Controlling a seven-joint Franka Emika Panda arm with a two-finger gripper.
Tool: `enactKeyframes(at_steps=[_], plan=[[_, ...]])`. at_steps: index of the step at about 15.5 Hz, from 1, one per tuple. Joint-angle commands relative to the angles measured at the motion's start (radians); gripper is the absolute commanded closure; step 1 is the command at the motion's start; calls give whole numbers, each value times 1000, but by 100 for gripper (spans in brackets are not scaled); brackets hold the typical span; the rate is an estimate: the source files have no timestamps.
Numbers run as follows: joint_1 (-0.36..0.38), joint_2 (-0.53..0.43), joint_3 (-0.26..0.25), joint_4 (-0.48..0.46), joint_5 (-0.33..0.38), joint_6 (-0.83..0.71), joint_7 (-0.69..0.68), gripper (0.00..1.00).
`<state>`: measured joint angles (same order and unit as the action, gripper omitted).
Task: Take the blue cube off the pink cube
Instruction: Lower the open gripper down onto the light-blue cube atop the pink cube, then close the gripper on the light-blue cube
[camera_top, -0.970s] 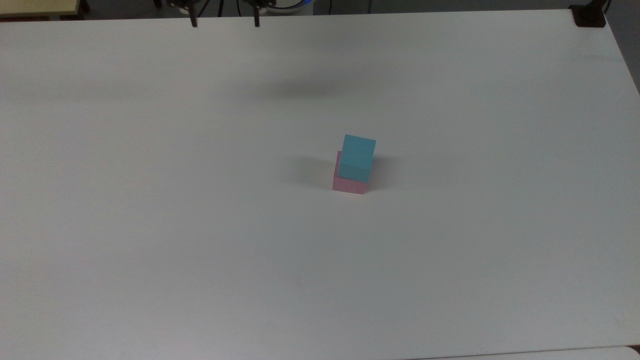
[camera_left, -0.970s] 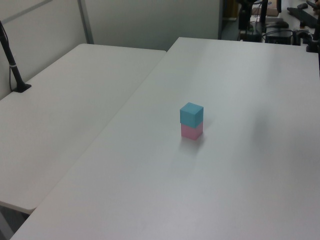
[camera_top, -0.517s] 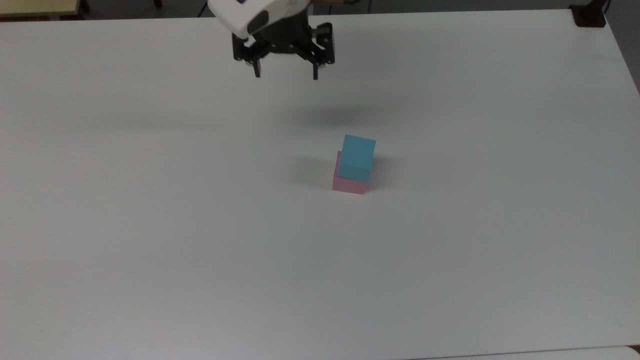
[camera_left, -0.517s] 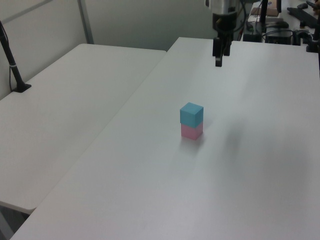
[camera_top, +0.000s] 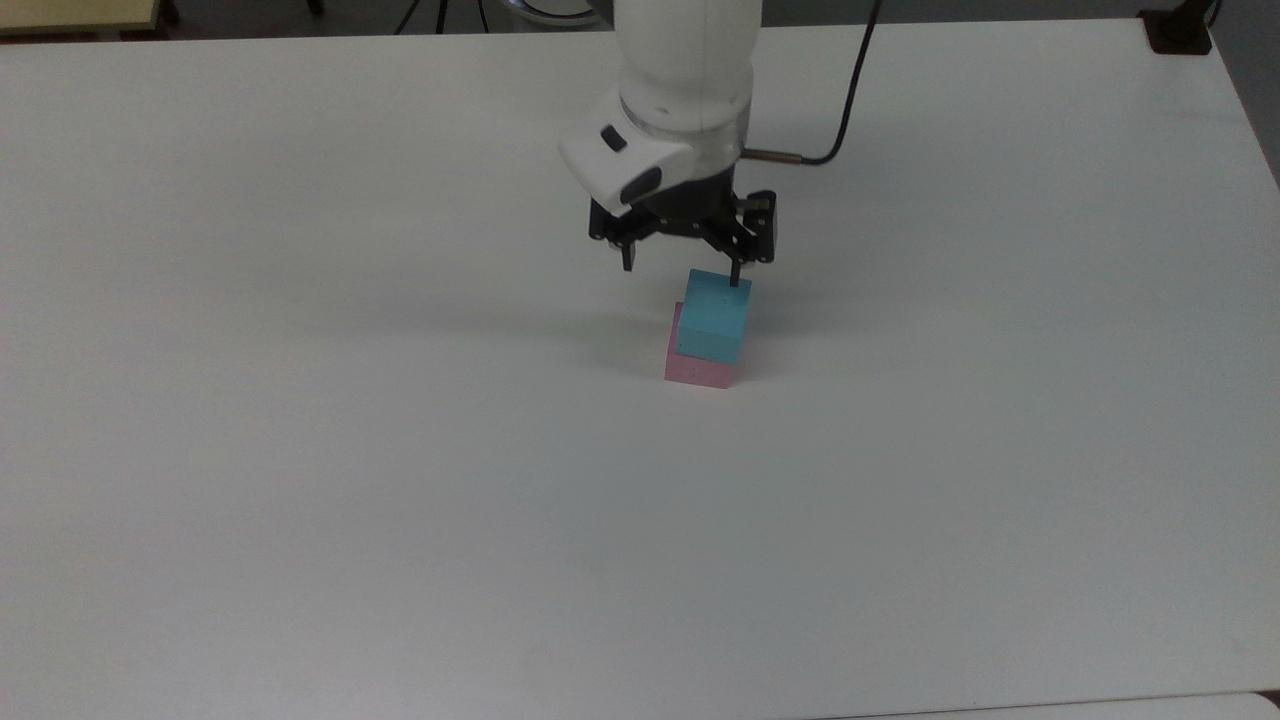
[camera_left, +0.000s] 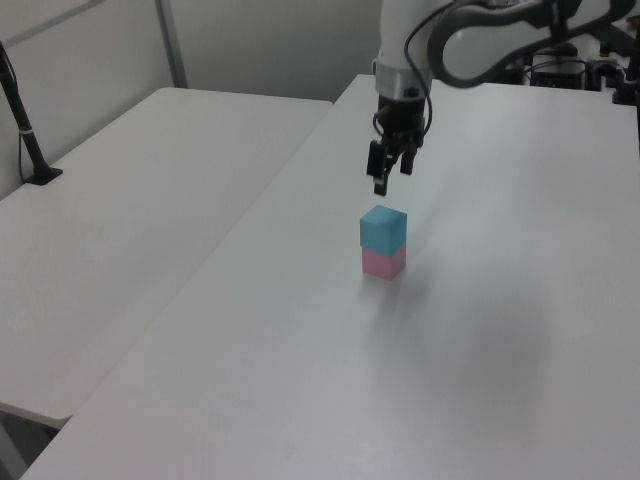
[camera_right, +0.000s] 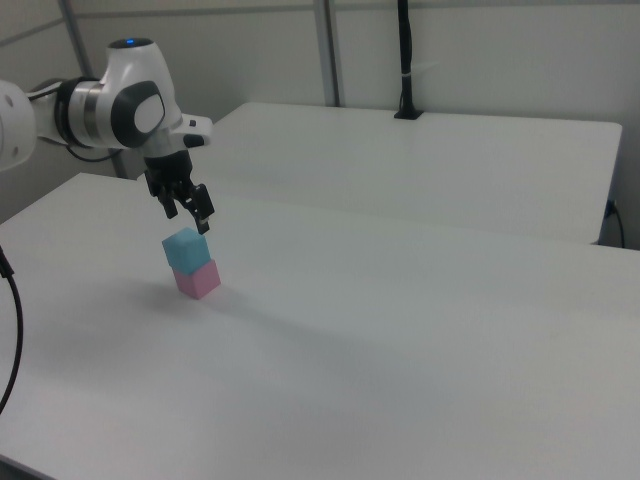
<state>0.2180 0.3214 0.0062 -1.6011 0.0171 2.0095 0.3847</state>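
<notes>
White table (camera_top: 300, 450): blue cube (camera_top: 714, 316) stacked on pink cube (camera_top: 692, 369); end effector (camera_top: 682, 271) spread wide just above.

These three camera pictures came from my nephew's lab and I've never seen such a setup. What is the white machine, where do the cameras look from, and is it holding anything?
The white machine is a robot arm ending in a black two-finger gripper. Three fixed cameras off the arm watch the same white table: the top view looks down on it, the left and right views see it from opposite sides.

On the table stand two small cubes, stacked: the blue cube sits on the pink cube.

The gripper holds nothing. Its fingers are spread open, and it hangs just above the blue cube without touching it, as the left view and the right view show. It looks ready to come down and grasp it.
</notes>
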Motion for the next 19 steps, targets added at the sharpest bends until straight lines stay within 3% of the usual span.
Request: enactKeyframes(at_steps=[1,5,8,19], plan=[[18,42,3,29,-2,15,33,0],[32,68,6,27,-6,69,80,0],[27,74,55,26,-55,71,108,0],[23,80,58,18,-108,74,148,0]])
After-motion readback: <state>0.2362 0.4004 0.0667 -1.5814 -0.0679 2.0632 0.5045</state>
